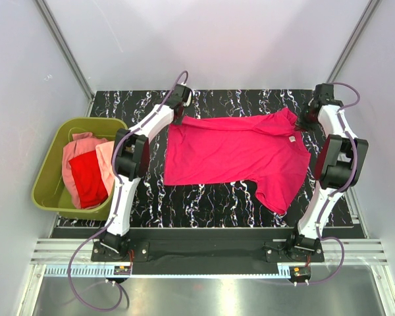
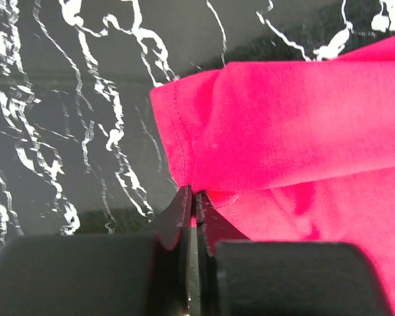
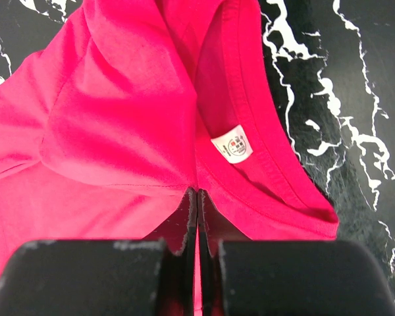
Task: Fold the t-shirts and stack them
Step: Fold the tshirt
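A bright magenta-pink t-shirt [image 1: 230,151] lies spread across the black marbled table, with one sleeve hanging toward the near right. My left gripper [image 1: 179,113] is at its far-left corner. In the left wrist view the left gripper [image 2: 193,195] is shut on the stitched hem of the magenta-pink t-shirt [image 2: 303,118]. My right gripper [image 1: 307,122] is at the far-right shoulder. In the right wrist view the right gripper [image 3: 197,193] is pinched on the cloth [image 3: 118,112] beside the collar and its white label [image 3: 232,143]. A red t-shirt [image 1: 87,179] and a pale salmon-pink one [image 1: 76,148] lie in the tub.
An olive-green tub [image 1: 46,181] stands on the table's left end, beside the left arm. Bare marbled table [image 1: 204,204] shows in front of the shirt. Grey walls close in at the back and on both sides.
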You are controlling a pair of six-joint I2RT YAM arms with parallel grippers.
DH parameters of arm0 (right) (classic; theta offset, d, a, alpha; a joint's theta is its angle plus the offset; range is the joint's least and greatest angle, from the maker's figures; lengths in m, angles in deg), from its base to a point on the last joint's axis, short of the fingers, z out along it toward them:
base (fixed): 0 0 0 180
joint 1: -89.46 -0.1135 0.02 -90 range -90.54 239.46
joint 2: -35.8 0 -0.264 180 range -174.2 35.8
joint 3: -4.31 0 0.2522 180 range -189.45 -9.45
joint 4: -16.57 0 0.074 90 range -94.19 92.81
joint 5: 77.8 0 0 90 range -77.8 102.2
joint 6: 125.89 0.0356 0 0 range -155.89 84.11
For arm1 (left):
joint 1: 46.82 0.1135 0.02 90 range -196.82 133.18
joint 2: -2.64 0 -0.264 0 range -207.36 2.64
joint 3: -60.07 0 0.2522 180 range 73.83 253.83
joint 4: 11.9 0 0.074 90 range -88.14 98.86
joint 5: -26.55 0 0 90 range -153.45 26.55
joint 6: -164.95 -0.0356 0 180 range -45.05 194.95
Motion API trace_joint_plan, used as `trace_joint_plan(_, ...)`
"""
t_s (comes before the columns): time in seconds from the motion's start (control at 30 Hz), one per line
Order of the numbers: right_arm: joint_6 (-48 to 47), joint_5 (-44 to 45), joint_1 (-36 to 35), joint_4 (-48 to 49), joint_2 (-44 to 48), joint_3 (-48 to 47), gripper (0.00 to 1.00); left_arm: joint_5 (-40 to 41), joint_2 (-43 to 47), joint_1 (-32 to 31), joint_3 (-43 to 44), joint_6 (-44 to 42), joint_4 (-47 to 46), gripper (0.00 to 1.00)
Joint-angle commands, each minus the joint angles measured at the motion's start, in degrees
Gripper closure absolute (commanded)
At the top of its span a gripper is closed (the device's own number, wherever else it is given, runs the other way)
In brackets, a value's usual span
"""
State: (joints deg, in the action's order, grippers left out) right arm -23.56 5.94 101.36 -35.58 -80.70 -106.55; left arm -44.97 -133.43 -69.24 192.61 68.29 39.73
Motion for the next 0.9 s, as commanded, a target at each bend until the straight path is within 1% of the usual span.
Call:
trace_joint_plan(0.0,0.58,1.34,-0.12,-1.07,4.27,-2.74,1.0,2.26,2.48,-0.26,2.95,-1.87,0.19,0.88)
trace_joint_plan(0.07,0.67,0.99,-0.12,-1.07,4.62,-2.66,1.0,2.26,2.56,-0.35,2.51,-1.87,0.19,0.87)
trace_joint_plan(0.1,0.76,0.73,-0.12,-1.07,4.71,-2.66,1.0,2.35,2.48,-0.52,2.33,-2.04,0.1,0.91)
trace_joint_plan(0.13,0.84,0.55,-0.12,-1.07,4.8,-2.66,1.0,2.35,2.39,-0.44,2.16,-2.13,0.1,0.97)
trace_joint_plan(0.17,0.93,0.38,-0.12,-1.16,4.8,-2.66,1.0,2.35,2.39,-0.44,1.89,-2.22,0.01,1.0)
trace_joint_plan(0.33,1.02,1.42,-0.04,-1.68,5.24,-3.09,1.0,3.75,3.09,-0.61,1.54,-3.01,-1.04,1.0)
trace_joint_plan(0.47,2.34,3.36,0.31,-4.76,4.71,-5.82,1.0,5.86,5.46,-0.96,0.67,-4.5,-3.58,1.0)
trace_joint_plan(0.6,3.04,5.73,0.75,-6.6,5.5,-6.09,1.0,8.32,7.48,-2.19,-1.71,-8.88,-6.4,1.0)
trace_joint_plan(0.7,3.31,6.09,1.19,-7.14,6.29,-4.86,1.0,10.95,7.75,-3.51,-3.38,-10.66,-7.02,1.0)
trace_joint_plan(0.87,3.48,6.0,1.37,-7.75,7.79,-3.36,1.0,9.47,9.06,-4.22,-5.66,-10.57,-6.23,1.0)
